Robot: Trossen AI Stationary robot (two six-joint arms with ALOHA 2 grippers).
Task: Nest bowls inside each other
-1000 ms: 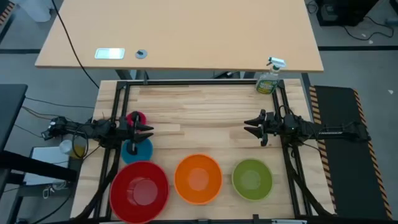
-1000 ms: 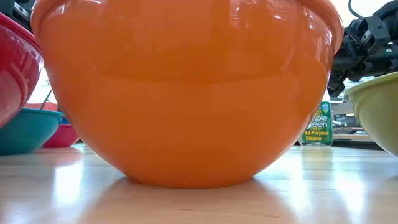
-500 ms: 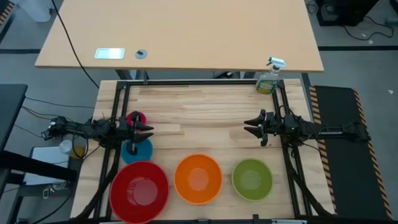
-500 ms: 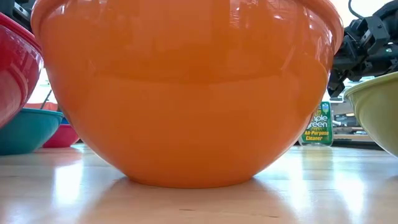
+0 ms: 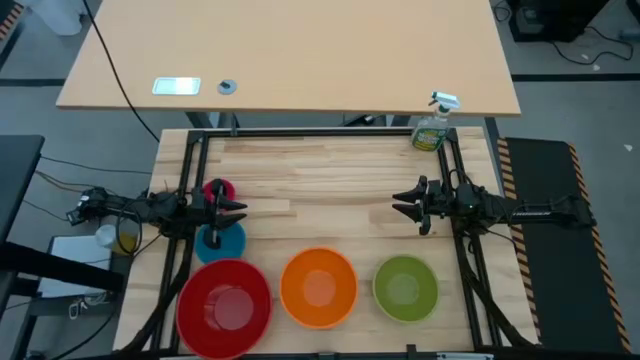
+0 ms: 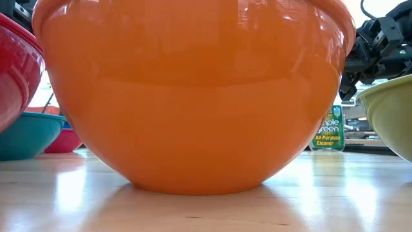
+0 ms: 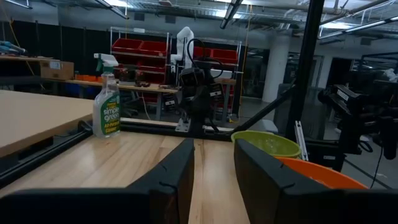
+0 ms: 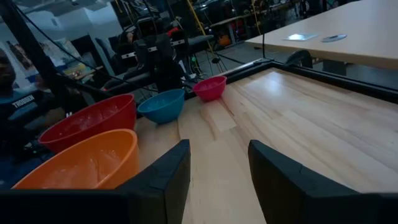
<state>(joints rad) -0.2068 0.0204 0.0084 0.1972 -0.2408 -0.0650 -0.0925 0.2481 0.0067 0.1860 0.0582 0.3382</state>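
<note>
Left end effector, fingers parted and empty, hovers left of frame between pink bowl and blue bowl. Right end effector open, idle, farther.

Dark slim arms, black two-fingered left hand

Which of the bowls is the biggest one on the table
The red bowl, at the left end of the front row. Its rim is wider than the orange bowl beside it and the green bowl.
</note>
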